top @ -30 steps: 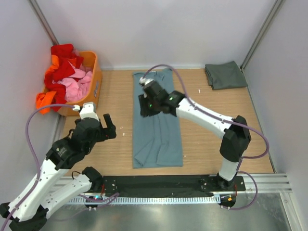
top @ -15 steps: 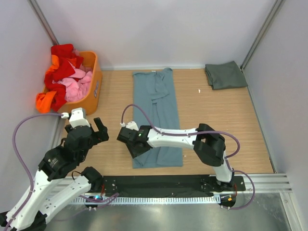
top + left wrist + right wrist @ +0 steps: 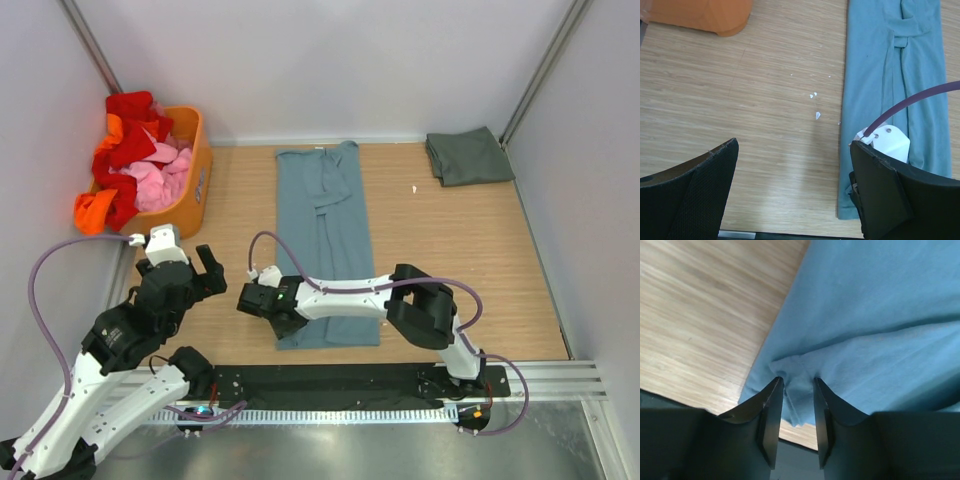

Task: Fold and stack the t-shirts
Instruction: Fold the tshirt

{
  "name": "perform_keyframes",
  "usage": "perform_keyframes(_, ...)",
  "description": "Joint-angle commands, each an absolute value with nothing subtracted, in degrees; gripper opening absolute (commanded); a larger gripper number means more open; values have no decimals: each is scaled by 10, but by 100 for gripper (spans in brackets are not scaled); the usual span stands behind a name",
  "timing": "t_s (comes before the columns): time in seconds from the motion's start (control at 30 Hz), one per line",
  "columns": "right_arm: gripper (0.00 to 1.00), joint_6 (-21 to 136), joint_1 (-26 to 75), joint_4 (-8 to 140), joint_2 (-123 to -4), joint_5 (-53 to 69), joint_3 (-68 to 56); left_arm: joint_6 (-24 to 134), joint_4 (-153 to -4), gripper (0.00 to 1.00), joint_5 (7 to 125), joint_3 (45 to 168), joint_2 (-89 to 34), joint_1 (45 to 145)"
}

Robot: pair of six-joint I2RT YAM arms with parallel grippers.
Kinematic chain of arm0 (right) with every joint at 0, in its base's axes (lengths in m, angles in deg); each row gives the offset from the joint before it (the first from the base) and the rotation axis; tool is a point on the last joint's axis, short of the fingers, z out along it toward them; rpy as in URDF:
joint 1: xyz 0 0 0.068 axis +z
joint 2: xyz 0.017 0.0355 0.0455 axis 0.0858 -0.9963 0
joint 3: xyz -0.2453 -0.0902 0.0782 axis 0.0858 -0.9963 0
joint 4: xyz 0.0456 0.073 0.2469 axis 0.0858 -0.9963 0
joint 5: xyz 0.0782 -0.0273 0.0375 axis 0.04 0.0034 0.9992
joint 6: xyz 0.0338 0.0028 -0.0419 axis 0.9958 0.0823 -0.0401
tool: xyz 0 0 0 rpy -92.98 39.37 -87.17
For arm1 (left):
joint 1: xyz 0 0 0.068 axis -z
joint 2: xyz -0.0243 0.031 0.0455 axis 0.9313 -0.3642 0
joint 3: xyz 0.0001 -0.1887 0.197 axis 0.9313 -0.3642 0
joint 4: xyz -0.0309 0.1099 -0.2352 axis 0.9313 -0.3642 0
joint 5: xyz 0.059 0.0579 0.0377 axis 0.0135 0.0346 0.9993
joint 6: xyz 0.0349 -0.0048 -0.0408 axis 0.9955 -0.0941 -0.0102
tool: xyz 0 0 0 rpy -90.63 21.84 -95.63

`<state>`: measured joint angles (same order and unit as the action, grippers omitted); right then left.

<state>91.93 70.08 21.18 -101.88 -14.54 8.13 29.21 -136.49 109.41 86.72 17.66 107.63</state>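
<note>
The blue-teal t-shirt (image 3: 325,240) is lying in the middle of the table (image 3: 450,250) as a long narrow strip, folded lengthwise and running from 12 o'clock down to 6 o'clock, with a sleeve showing as a fold line towards its 12 o'clock end. The dark grey-green t-shirt (image 3: 468,157) is sitting folded in the table's 1 o'clock corner, well apart from the blue one.

The right arm is reaching across to the strip's 7 o'clock corner, where the right gripper (image 3: 262,303) is pressing down on the hem. From the right wrist camera, the right gripper (image 3: 797,385) is standing with its jaws drawn narrow and closing over a small puckered ridge of the blue-teal t-shirt (image 3: 880,315), not yet gripping it (the cloth is wrinkling right at both fingertips), beside the bare wood at the shirt's edge.

The left gripper (image 3: 203,270) is hanging over bare wood at about 8 o'clock on the table, near the shirt but not touching it. In its own wrist view the left gripper (image 3: 792,165) is spread wide and holding nothing, with the blue-teal t-shirt (image 3: 920,75) lying off to its 3 o'clock side and a few white scraps (image 3: 815,105) dotting the wood.

The orange basket (image 3: 198,180) is standing at 10 o'clock, heaped with red, pink and orange clothes (image 3: 140,150).
</note>
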Motion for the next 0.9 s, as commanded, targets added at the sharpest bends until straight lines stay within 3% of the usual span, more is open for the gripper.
perform_keyframes(0.0,33,938,700,190,-1011,-198,104,291,-1350,94,1111,866,177,1074)
perform_keyframes(0.17,1,951,700,183,-990,-214,72,291,-1350,94,1111,867,174,1074)
perform_keyframes(0.43,2,1020,716,165,-879,-267,-33,291,-1350,93,1110,865,171,1074)
perform_keyframes(0.5,15,1051,724,161,-846,-272,-59,292,-1350,93,1110,866,165,1074)
perform_keyframes(0.57,38,1072,729,158,-822,-277,-100,292,-1349,93,1109,866,158,1074)
perform_keyframes(0.6,55,1091,735,158,-797,-278,-113,292,-1350,93,1109,865,156,1075)
perform_keyframes(0.7,67,1128,744,155,-743,-290,-158,292,-1350,93,1102,867,144,1074)
perform_keyframes(0.87,69,1177,762,144,-629,-313,-222,294,-1348,88,1032,870,109,1076)
